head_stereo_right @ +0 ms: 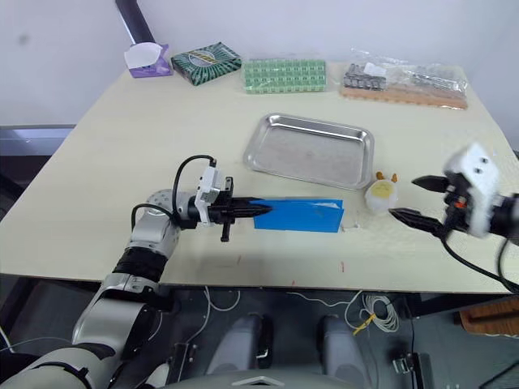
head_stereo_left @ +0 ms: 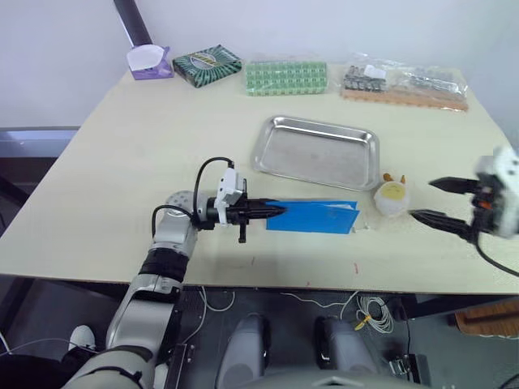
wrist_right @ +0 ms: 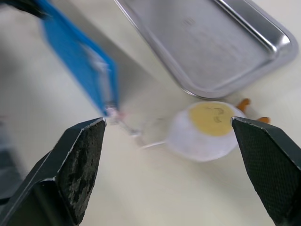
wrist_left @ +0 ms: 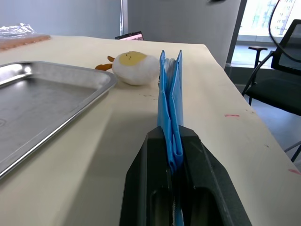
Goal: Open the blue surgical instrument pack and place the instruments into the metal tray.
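left pincer [head_stereo_left: 276, 211] clamped tight on the blue surgical instrument pack [head_stereo_left: 315, 216], right pincer [head_stereo_left: 435, 200] wide apart, empty

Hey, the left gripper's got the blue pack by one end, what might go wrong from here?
The left gripper pinches only one end of the blue pack, so it may slip or flop as it is opened.

The egg-shaped toy sits beside the pack's free end, right where the open right gripper is; the gripper could knock it.

The tray lies close behind the pack and could get shoved, and loose instruments might spill onto the table.
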Robot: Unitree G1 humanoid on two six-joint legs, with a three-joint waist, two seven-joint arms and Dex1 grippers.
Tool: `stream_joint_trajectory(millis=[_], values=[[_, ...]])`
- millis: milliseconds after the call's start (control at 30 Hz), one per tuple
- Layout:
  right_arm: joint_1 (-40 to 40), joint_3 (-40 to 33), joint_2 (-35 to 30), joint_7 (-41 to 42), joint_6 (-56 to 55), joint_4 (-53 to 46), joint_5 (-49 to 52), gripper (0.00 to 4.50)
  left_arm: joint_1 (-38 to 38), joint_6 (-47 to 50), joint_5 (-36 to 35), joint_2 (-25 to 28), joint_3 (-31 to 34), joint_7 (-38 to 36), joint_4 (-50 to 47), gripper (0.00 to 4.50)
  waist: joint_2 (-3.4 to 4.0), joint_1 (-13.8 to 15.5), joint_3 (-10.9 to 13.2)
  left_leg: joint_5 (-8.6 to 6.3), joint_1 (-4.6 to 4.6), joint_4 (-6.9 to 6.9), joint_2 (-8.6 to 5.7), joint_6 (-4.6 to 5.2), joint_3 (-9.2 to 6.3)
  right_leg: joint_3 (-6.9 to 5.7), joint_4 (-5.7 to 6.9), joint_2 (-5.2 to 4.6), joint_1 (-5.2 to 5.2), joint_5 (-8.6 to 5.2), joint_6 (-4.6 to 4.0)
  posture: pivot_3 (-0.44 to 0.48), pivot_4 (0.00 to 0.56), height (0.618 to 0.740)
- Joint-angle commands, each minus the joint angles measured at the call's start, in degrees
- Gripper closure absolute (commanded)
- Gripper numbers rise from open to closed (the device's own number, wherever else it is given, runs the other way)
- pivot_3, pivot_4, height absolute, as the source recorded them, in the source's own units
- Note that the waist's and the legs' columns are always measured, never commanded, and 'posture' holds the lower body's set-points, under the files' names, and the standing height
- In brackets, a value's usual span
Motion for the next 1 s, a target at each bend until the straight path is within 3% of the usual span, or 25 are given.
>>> stream_joint_trajectory(millis=[33, 300, 367, 467, 533, 567, 633, 700, 800, 900, 1000], values=[[-7.81, 8.04, 1.93, -1.18, -4.96, 8.61, -6.36, 0.04, 0.25, -0.35, -0.19, -0.22, 0.24, 0.18, -2.3, 4.5, 0.01, 0.27, 0.0, 0.0, -0.02, -0.01, 0.0, 0.0, -0.01, 0.0, 0.0, 0.0, -0.03, 0.0, -0.01, 0.0, 0.15, 0.74], [-22.14, 23.03, 6.33, 3.96, -12.88, 29.64, -17.53, 0.04, 0.89, -0.45, 0.08, -0.36, 0.06, 0.88, -3.45, 4.5, 0.01, 0.37, 0.01, 0.01, -0.03, 0.01, -0.03, 0.01, 0.04, 0.02, 0.0, 0.01, -0.01, 0.01, 0.01, 0.0, 0.15, 0.74], [-24.76, 26.1, 6.75, 5.76, -15.03, 34.58, -20.53, 0.57, 0.95, -0.61, 0.17, -0.4, 0.02, 1.16, -3.61, 4.5, 0.01, 0.34, 0.01, 0.01, -0.03, 0.02, -0.03, 0.01, 0.04, 0.02, 0.0, 0.01, -0.01, 0.01, 0.01, 0.0, 0.15, 0.74], [-26.32, 27.78, 6.97, 8.37, -16.57, 37.8, -22.2, 1.77, 0.98, -0.79, 0.25, -0.49, 0.03, 1.49, -3.7, 4.5, 0.01, 0.36, 0.01, 0.01, -0.03, 0.01, -0.02, 0.01, 0.03, 0.02, 0.0, 0.02, -0.01, 0.01, 0.01, 0.0, 0.15, 0.74], [-26.26, 27.14, 6.84, 9.29, -16.42, 37.65, -22.09, 2.5, 0.92, -0.9, 0.33, -0.54, 0.09, 1.61, -3.58, 4.5, 0.01, 0.37, 0.01, 0.01, -0.02, 0.02, -0.02, 0.01, 0.03, 0.02, 0.01, 0.02, 0.0, 0.01, 0.01, 0.0, 0.15, 0.74], [-26.01, 26.61, 6.62, 9.66, -16.15, 37.13, -21.97, 3.1, 0.92, -0.97, 0.38, -0.55, 0.11, 1.64, -3.51, 4.5, 0.01, 0.34, 0.01, 0.01, -0.02, 0.02, -0.02, 0.01, 0.03, 0.02, 0.01, 0.02, 0.0, 0.01, 0.01, 0.0, 0.15, 0.74], [-24.78, 24.56, 5.86, 10.25, -14.73, 34.36, -20.63, 3.55, 1.0, -1.18, 0.51, -0.54, 0.13, 1.66, -3.32, 4.5, 0.01, 0.39, 0.01, 0.01, -0.02, 0.02, -0.02, 0.01, 0.03, 0.02, 0.01, 0.02, 0.0, 0.01, 0.01, 0.0, 0.15, 0.74], [-23.53, 22.1, 5.44, 10.56, -12.91, 31.33, -18.72, 4.46, 1.1, -1.34, 0.61, -0.55, 0.1, 1.68, -3.17, 4.5, 0.01, 0.42, 0.01, 0.01, -0.03, 0.02, -0.01, 0.01, 0.02, 0.01, 0.01, 0.01, 0.0, 0.01, 0.01, 0.0, 0.15, 0.74], [-22.18, 17.28, 5.65, 10.68, -8.34, 25.96, -14.04, 4.46, 1.31, -1.58, 0.76, -0.57, 0.05, 1.63, -2.92, 4.5, 0.02, 0.36, 0.01, 0.01, -0.02, 0.01, -0.01, 0.01, 0.03, 0.02, 0.02, 0.01, -0.01, 0.02, 0.01, 0.0, 0.15, 0.74], [-24.78, 7.23, 7.89, 7.97, 1.13, 16.89, -3.58, 4.46, 1.58, -2.3, 1.18, -0.68, -0.22, 1.5, -2.2, 4.5, 0.07, 0.33, 0.02, 0.01, -0.02, 0.01, -0.01, 0.01, 0.03, 0.03, 0.04, 0.01, -0.02, 0.02, 0.01, 0.0, 0.15, 0.74], [-28.1, 4.75, 9.5, 5.37, 5.64, 11.87, 0.8, 4.46, 1.39, -2.72, 1.52, -0.66, -0.44, 1.23, -1.49, 4.5, 0.08, 0.27, 0.02, 0.01, -0.01, 0.01, 0.02, 0.0, 0.01, 0.01, 0.05, 0.02, -0.01, 0.02, 0.0, 0.0, 0.15, 0.74]])
